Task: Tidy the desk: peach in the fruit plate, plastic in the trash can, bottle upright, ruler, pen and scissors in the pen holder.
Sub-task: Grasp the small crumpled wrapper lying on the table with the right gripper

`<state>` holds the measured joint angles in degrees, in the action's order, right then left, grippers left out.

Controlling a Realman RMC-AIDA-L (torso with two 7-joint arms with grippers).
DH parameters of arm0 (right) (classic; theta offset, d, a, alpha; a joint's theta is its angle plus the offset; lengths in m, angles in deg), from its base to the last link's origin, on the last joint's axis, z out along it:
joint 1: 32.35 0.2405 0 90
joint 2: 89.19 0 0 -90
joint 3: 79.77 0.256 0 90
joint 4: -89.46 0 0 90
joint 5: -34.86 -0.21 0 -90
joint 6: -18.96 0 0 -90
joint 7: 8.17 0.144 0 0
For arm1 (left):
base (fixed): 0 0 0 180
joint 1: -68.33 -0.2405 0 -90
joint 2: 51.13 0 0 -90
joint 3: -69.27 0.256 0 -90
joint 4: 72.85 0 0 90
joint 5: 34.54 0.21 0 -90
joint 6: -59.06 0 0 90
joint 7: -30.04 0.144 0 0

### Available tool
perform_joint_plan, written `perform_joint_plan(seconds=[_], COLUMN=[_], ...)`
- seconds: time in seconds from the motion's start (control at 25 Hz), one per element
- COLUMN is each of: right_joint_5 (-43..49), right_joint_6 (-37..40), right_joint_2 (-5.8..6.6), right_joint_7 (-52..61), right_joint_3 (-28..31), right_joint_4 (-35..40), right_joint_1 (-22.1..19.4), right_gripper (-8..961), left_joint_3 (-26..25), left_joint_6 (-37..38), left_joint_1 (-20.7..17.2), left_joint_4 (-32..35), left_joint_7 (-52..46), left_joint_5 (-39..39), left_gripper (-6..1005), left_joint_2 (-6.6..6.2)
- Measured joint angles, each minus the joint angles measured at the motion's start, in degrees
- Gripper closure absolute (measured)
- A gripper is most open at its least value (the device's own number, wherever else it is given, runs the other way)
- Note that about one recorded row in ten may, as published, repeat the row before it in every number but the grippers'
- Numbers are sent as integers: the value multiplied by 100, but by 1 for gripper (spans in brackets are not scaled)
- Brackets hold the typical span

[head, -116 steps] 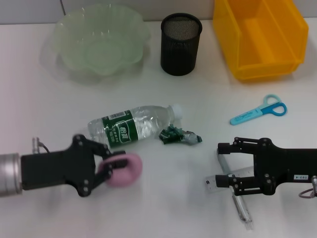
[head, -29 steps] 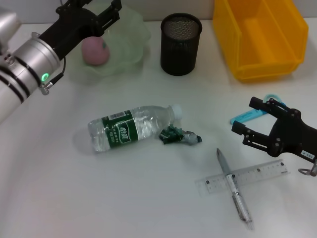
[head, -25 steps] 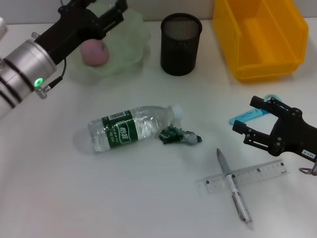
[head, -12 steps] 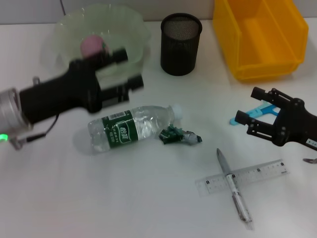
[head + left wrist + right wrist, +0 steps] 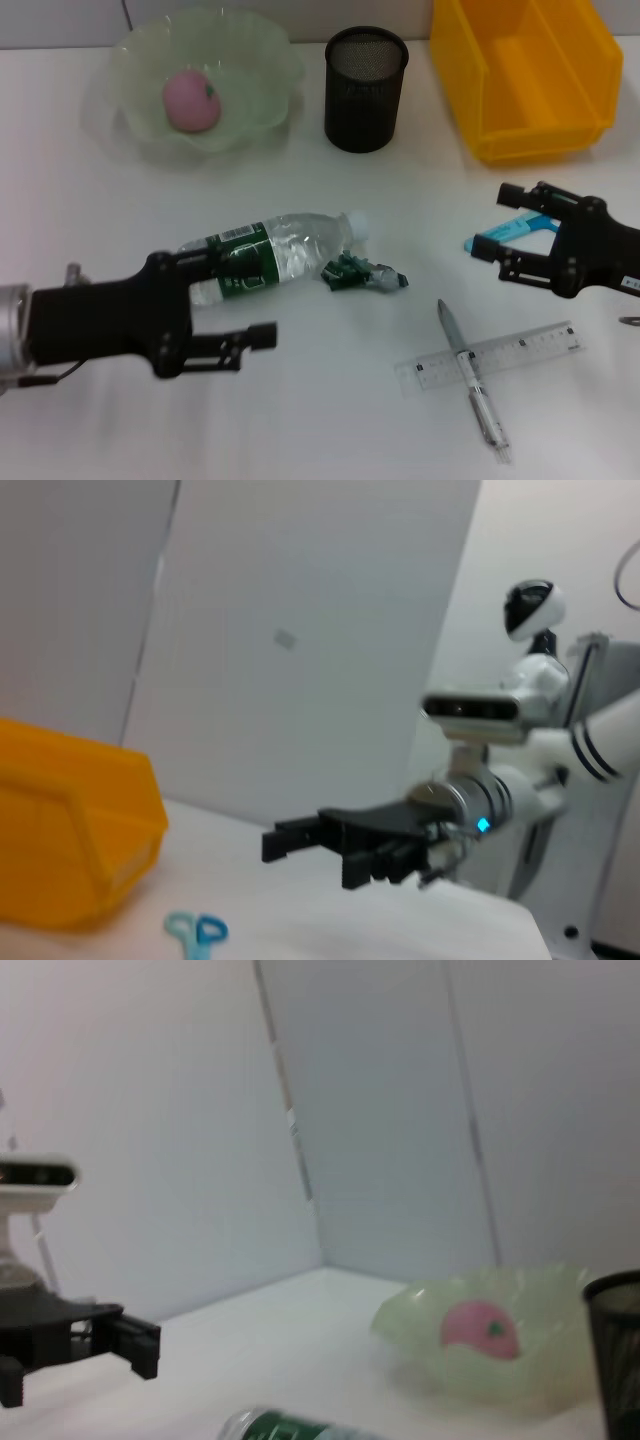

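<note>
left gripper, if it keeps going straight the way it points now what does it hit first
Probably the pen lying across the ruler. The open left gripper points toward the robot's right over bare table; its height is unclear, so it might pass above them.

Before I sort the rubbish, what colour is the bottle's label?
Dark green with white print, clearest in the head view: bottle's label.

Pink peach (image 5: 190, 102) in pale green plate (image 5: 265, 95); black mesh holder (image 5: 365, 89); yellow bin (image 5: 525, 75); blue scissors (image 5: 508, 230); green-labelled bottle (image 5: 270, 260).
</note>
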<state>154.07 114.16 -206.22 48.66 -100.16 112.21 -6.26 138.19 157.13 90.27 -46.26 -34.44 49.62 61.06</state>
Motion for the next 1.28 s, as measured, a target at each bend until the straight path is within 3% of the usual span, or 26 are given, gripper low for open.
perform_joint_plan(seconds=[0.12,0.48,0.76,1.28], right_joint_5=[3,152,1067,1795], right_joint_6=[64,445,439,268], right_joint_2=[2,6,-13,-15], right_joint_7=[483,1947,3267,4658], right_joint_3=[-624,-1728,-2369,-3401], right_joint_4=[438,1764,2716,3283], right_joint_1=[47,231,834,1699], right_gripper=[219,222,225,231], left_joint_3=[-14,-127,-261,-279], left_joint_6=[66,36,-18,-226], left_joint_1=[-62,-241,-371,-393], left_joint_4=[1,-20,-56,-53], left_joint_7=[45,272,701,871], left_joint_5=[137,545,670,725], left_gripper=[206,210,214,220], left_joint_2=[-53,-125,-95,-31])
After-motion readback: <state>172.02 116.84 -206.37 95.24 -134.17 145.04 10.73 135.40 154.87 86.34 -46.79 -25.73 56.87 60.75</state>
